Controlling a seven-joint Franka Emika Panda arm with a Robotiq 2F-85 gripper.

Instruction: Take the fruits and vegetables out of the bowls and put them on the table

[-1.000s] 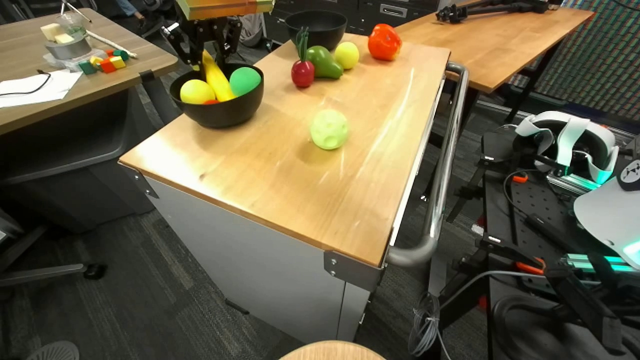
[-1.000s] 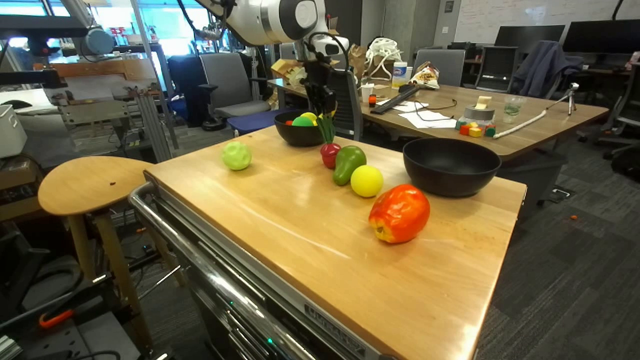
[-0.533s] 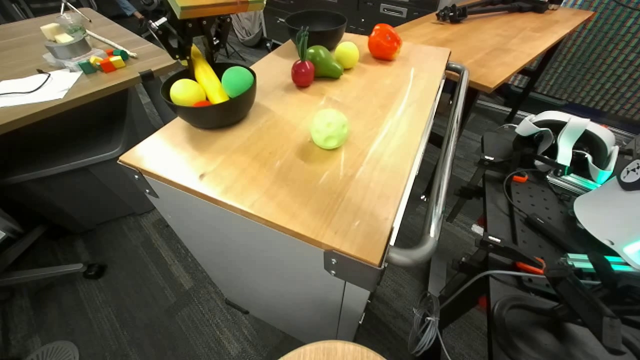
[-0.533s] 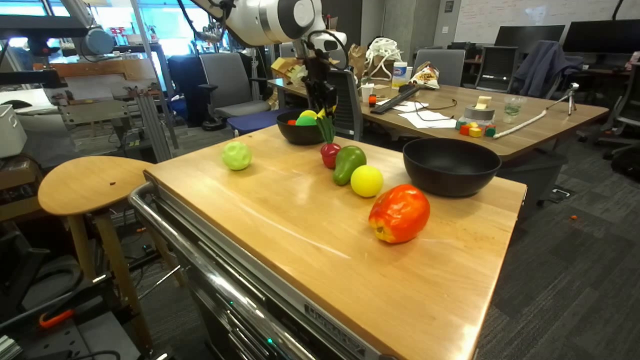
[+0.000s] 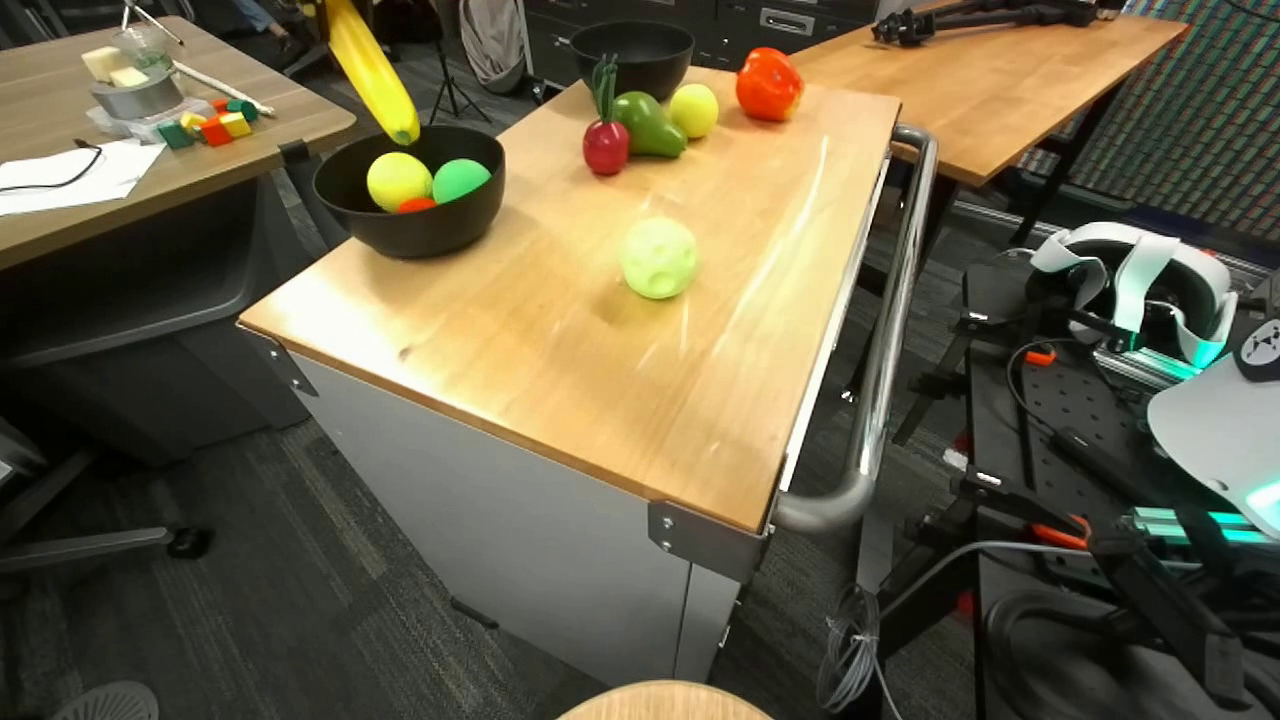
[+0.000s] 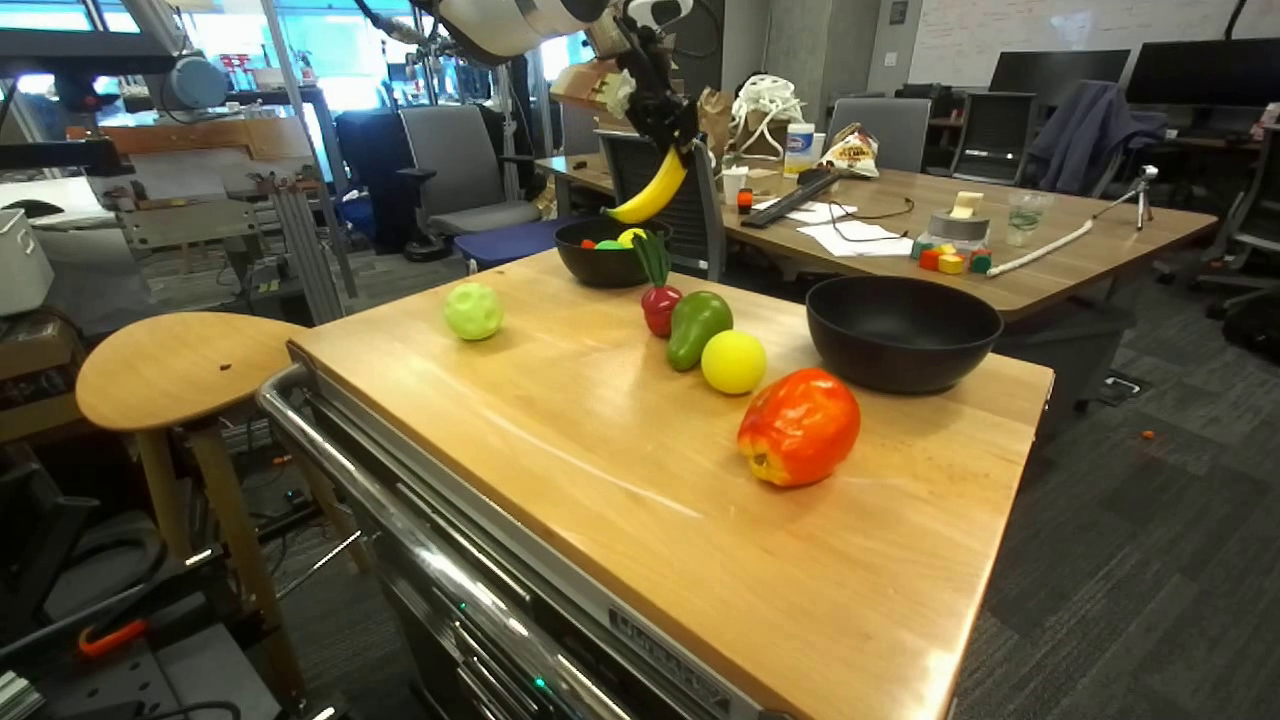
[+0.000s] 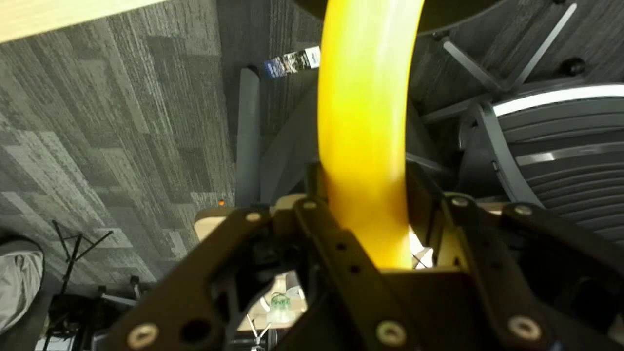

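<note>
Table (image 6: 560, 440): no new arrivals in the last sec. Next size down — the loaded bowl (image 5: 425, 232), near the table edge, has shifted a touch, prob. dragged along during the pull; the other bowl (image 6: 905, 355) hasn't moved, and no fruit shows in it.

Gripper (image 7: 364, 183): clamped on the banana (image 6: 652, 198) from both sides, near its top end. Half a sec. ago the banana stood in the loaded bowl; now it's up above it, low tip near the rim. So: pick looks done, place isn't. Next prob. needs a swing over bare tabletop, then lower & let go — low tip could snag the rim en route, w/ the bowl that near the edge.

Red-orange fruit (image 6: 800, 428), avocado (image 6: 697, 330), radish (image 6: 660, 308), loose yellow ball (image 6: 734, 362) and pale green ball (image 6: 474, 311): all on the table, unmoved. In the loaded bowl, the green ball (image 5: 463, 181) now sits lower, beside the bowl's yellow ball (image 5: 398, 181). Smallest, an orange-red bit (image 5: 416, 205), mostly hidden. So approx. 3 more picks after this, as far as shows.
</note>
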